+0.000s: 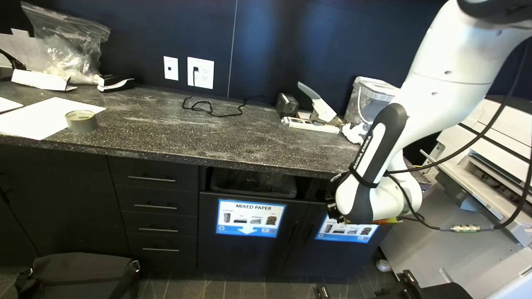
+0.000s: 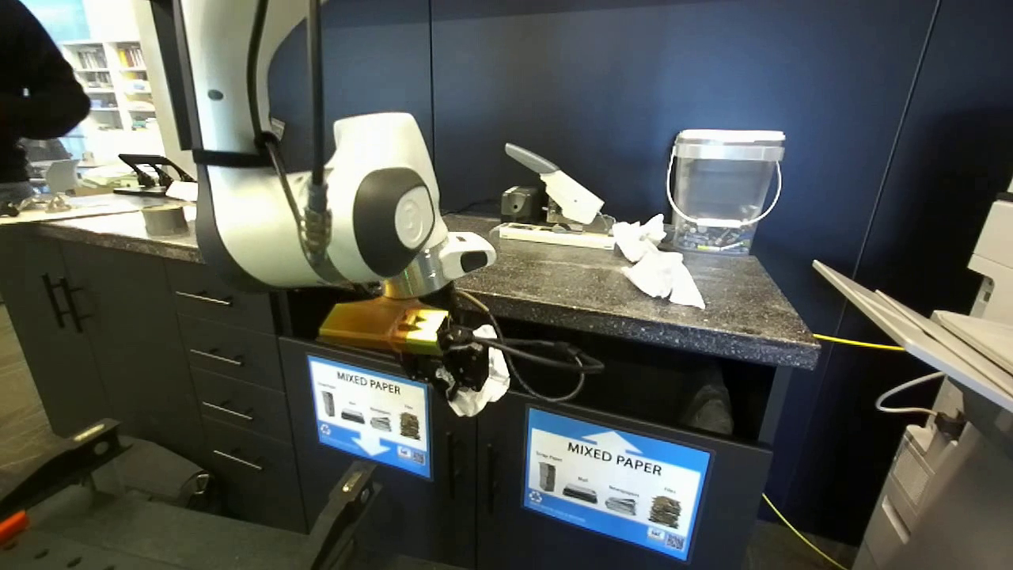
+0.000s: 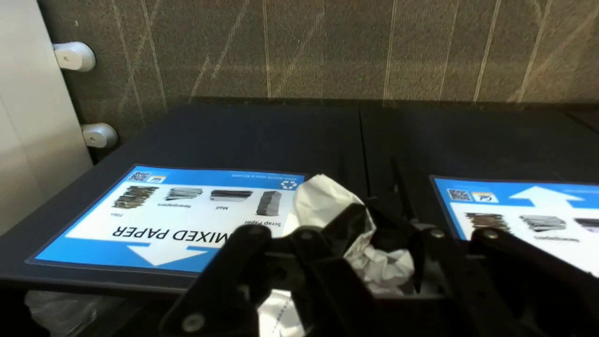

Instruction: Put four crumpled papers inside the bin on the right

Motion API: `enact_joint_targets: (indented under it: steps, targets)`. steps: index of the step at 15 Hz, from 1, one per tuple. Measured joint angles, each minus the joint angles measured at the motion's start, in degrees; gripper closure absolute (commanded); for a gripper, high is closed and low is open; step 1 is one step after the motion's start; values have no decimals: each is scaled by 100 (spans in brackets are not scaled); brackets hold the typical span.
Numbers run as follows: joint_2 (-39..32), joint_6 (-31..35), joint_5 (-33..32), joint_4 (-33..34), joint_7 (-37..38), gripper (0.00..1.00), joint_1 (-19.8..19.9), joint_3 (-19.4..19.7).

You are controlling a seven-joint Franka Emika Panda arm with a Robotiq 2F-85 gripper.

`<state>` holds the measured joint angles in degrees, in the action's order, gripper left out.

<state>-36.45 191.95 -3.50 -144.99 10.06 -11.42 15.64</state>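
One crumpled paper (image 3: 323, 201) is clamped in the gripper (image 2: 468, 376), in front of the cabinet (image 1: 160, 218), apparently short of the bin (image 2: 617, 483) on the right. Released here, it would likely fall to the floor (image 3: 299, 51); carried sideways without lifting, it may catch below the slot (image 2: 641, 380). The overhanging table (image 2: 546, 273) may crowd the arm (image 2: 380, 150), and the looping cable (image 2: 582, 362) could snag. Two more wads (image 2: 663, 277) lie together, apparently touching, on the speckled dark surface, near a lidded clear bucket (image 2: 724, 186) and a long-levered desk tool (image 2: 574, 198). A roll of tape (image 1: 82, 122) stands at the edge of a flat white sheet (image 1: 33, 118), a pale printer (image 2: 965, 491) flanks the cabinet, and a dark-clad person (image 2: 36, 103) shows at the margin of an exterior view.
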Motion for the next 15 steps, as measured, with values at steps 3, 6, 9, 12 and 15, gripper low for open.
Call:
enact_joint_targets:
  steps: [3, 6, 9, 12, 15]
  targets:
    - [-737, 802, 666, 403, -15, 90, 6, -101]
    - [-1358, 1422, 1109, 872, -28, 89, 99, -228]
    - [-1887, 1835, 1323, 1389, -45, 89, 267, -360]
    - [-2339, 2071, 1373, 1929, -58, 89, 486, -442]
    - [-2686, 2207, 1373, 2419, -98, 89, 730, -479]
